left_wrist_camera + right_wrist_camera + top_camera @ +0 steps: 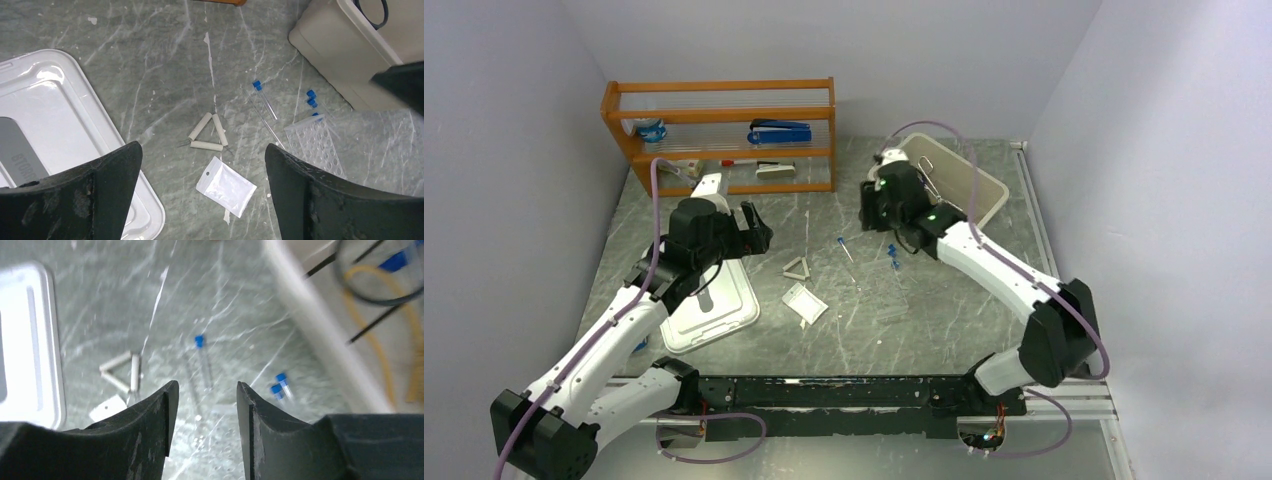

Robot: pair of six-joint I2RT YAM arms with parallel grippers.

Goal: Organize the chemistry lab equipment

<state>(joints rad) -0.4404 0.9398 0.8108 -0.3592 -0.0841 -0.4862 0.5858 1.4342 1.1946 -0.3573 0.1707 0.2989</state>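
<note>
Blue-capped tubes (265, 100), triangle (200, 127) and white packet (226, 186) lie loose between left tool (202, 146) and right tool (206, 385), both parted, empty.

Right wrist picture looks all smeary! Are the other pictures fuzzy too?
Right wrist view: yes, it is blurred all over, with the triangle and the blue-capped tubes smeared and the bin soft-edged. Left wrist view: sharp, with bright glare on the white tray. Top external view: clear and evenly lit, with only faint shadows.
</note>
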